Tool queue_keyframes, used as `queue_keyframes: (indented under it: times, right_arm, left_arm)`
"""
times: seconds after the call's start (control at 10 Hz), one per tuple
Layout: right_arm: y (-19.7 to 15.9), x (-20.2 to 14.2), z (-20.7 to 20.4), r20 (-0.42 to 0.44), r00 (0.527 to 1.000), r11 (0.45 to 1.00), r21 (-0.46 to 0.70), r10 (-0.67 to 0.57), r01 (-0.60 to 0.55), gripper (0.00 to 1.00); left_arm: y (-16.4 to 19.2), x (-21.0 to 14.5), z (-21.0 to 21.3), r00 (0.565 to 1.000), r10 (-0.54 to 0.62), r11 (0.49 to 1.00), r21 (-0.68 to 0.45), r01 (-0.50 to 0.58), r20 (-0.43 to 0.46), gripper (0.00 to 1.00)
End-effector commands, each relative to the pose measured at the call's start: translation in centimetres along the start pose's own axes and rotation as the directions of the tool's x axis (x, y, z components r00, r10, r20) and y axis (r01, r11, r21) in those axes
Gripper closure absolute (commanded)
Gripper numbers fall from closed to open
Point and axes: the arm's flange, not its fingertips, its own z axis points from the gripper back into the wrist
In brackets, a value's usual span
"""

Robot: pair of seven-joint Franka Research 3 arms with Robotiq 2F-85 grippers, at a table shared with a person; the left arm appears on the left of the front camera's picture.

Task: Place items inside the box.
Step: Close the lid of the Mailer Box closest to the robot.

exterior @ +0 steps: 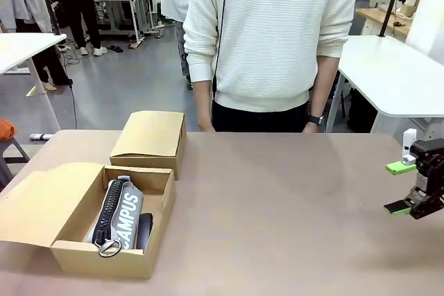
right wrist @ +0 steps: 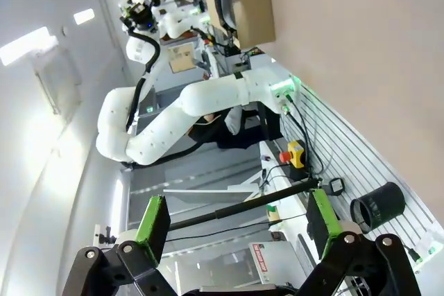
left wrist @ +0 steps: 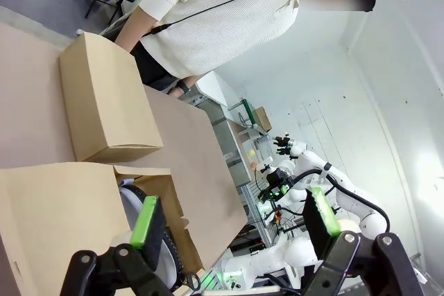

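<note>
My right gripper [exterior: 402,188]: jaws spread wide, nothing between the 2 green pads; it hangs at the table's right edge, well above the surface.
My left gripper [left wrist: 236,223]: jaws apart, pads bare, nothing held; it looks down and across the open box.
Box [exterior: 158,197]: well apart from my right jaws, across the table on my left side; directly below and ahead of my left jaws. Its wide flap [exterior: 48,202] lies folded out to the left.
Pencil case [exterior: 122,214]: grey, lettered "CAMPUS", lying lengthwise inside the box, zip pull at the near end; its edge shows just past my left finger in the left wrist view.
Stapler [exterior: 144,230]: black, inside the box, lying against the pencil case on the side toward my right jaws.
Smaller box [exterior: 150,138]: closed, just beyond the open box, farther from both my jaws.
Table [exterior: 277,213]: bare brown surface between my right jaws and the box.
Person [exterior: 267,39]: standing at the far edge, white sweater, arms hanging down, hands below the table line.
</note>
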Motion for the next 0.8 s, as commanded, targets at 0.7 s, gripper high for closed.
queue_keyframes:
  times: [0.7]
  right_arm:
    - [0.4, -0.1, -0.1, -0.004, 1.000, 1.000, 0.005, -0.024, 0.024, 0.00]
  left_arm:
    - [-4.1, -3.5, -7.6, 0.751, -0.648, 0.760, -0.169, 0.627, -0.127, 0.00]
